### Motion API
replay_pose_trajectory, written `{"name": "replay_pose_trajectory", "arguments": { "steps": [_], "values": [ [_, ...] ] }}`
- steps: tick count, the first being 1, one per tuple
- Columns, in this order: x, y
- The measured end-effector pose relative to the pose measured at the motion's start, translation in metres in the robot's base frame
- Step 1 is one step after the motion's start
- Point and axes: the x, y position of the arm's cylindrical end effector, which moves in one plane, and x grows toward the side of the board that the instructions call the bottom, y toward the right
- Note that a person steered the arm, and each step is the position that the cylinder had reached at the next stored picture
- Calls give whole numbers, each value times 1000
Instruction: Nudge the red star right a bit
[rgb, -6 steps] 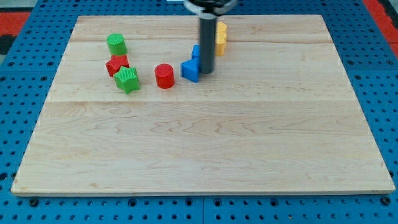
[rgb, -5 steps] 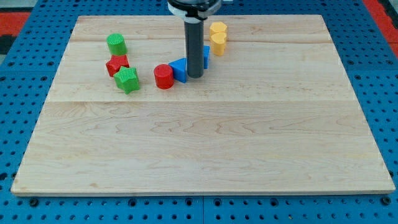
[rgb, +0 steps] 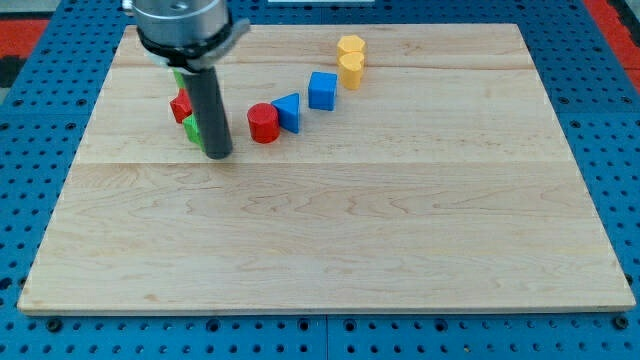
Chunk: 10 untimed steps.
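**Our rod stands over the red star's cluster**

We see the red star (rgb: 180, 106) near the board's upper left, partly hidden behind our rod, with its left part showing. A green block (rgb: 192, 130) sits just below it, also half covered, and a sliver of another green block (rgb: 178, 76) peeks out above. My tip (rgb: 219, 154) rests on the wooden board (rgb: 320, 250), just right of and below the lower green block. We carry no pincer, only this rod. To the view's right lie a red cylinder (rgb: 263, 122), touching a blue triangle (rgb: 288, 111), then a blue cube (rgb: 322, 90) and 2 yellow blocks (rgb: 350, 58) stacked close together.
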Motion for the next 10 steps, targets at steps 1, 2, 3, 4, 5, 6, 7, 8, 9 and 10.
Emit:
{"name": "replay_pose_trajectory", "arguments": {
  "steps": [1,2,3,4,5,6,7,8,9,10],
  "values": [
    [-2,-24],
    [11,-27],
    [2,-54],
    [-15,-45],
    [-26,-33],
    [-40,-70],
    [-41,-69],
    [-42,-65],
    [-47,-52],
    [-57,-50]
  ]
}}
